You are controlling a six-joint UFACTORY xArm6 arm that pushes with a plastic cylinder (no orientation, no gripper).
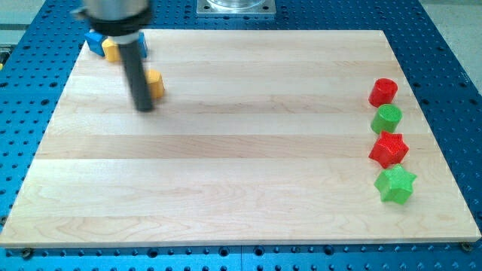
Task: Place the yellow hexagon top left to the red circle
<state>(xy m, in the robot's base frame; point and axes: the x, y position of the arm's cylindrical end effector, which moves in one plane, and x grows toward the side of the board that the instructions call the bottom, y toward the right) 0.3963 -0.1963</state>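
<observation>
No brand, label or writing could be read anywhere in the camera view. The arm carried no hand at all, only a dark rod, so there was nothing to spread or press together.

The yellow hexagon (pixel 155 84) sat on the wooden bench (pixel 241 150) near the view's top left, partly hidden behind the rod. Only its right side showed, so its facing and long axis could not be made out; it looked about as wide as deep. My tip (pixel 144 108) rested on the bench just beside the hexagon, at its lower left, apparently touching or very nearly so.

Further toward the view's top left corner, at the bench's edge, lay a second yellow block (pixel 111 50) with a blue block (pixel 94 40) on its left and another blue block (pixel 141 45) peeking out on the rod's right; their shapes were blurred and partly covered by the arm.

The red circle (pixel 382 92) stood well apart, near the view's right edge, heading a column. Just below it came a green circle (pixel 387 119), then a red star (pixel 388 148), then a green star (pixel 396 184), each close to the next. The whole width of the bench lay between the hexagon and the red circle.
</observation>
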